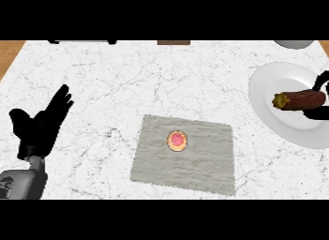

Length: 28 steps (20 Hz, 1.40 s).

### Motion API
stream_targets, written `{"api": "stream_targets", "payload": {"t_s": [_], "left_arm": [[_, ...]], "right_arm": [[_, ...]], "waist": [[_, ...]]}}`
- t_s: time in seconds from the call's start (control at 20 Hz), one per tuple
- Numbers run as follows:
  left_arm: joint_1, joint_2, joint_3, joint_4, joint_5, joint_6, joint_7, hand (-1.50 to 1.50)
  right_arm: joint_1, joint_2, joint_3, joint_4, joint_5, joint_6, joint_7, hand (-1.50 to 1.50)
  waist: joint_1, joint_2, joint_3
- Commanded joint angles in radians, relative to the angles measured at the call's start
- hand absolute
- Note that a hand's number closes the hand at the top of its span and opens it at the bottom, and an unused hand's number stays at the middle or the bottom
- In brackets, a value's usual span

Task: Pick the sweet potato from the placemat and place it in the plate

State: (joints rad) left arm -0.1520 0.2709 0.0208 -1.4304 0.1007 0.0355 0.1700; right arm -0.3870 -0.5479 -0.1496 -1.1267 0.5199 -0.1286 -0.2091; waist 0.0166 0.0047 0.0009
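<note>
The brown sweet potato [300, 100] is over the white plate [284, 84] at the right edge of the counter. My right hand [327, 93] comes in from the right with its fingers and thumb curled round the potato's far end. Whether the potato rests on the plate or hangs just above it cannot be told. The grey placemat [208, 161] lies in the middle of the counter. My left hand [43, 123] stands at the left, fingers straight and pointing up, holding nothing.
A small round orange and pink item [177, 140] lies on the placemat. A white rounded object [295, 43] sits at the counter's far right edge, and dark things [81, 41] line the far edge. Wooden floor [1, 56] shows at the left.
</note>
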Motion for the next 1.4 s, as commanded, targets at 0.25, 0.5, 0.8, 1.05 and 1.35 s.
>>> {"api": "stream_targets", "payload": {"t_s": [0.25,0.5,0.8,1.05,1.35], "left_arm": [[-0.002,-0.003,0.011,0.038,-0.002,-0.03,-0.038,0.0],[-0.056,-0.003,0.017,0.038,-0.028,-0.002,0.007,0.0],[-0.027,-0.04,-0.007,0.013,-0.037,0.018,0.015,0.0],[0.014,-0.011,0.025,0.001,-0.023,-0.005,0.013,0.0],[0.004,-0.031,0.018,0.023,-0.028,-0.011,-0.026,0.0]], "right_arm": [[-0.155,-0.079,-0.039,0.464,-0.036,0.196,-0.197,-1.5],[-0.24,-0.063,-0.064,0.611,-0.023,0.118,-0.425,-1.5],[-0.261,-0.006,-0.16,0.508,-0.196,0.221,-0.591,-1.5],[-0.271,-0.034,-0.225,0.411,-0.348,0.451,-0.406,-1.5],[-0.262,-0.117,-0.276,0.563,-0.46,0.736,-0.277,-1.5]], "waist": [[0.011,0.004,0.001],[0.01,0.005,0.002],[-0.003,-0.003,0.002],[-0.027,-0.014,-0.002],[-0.015,-0.004,-0.001]]}}
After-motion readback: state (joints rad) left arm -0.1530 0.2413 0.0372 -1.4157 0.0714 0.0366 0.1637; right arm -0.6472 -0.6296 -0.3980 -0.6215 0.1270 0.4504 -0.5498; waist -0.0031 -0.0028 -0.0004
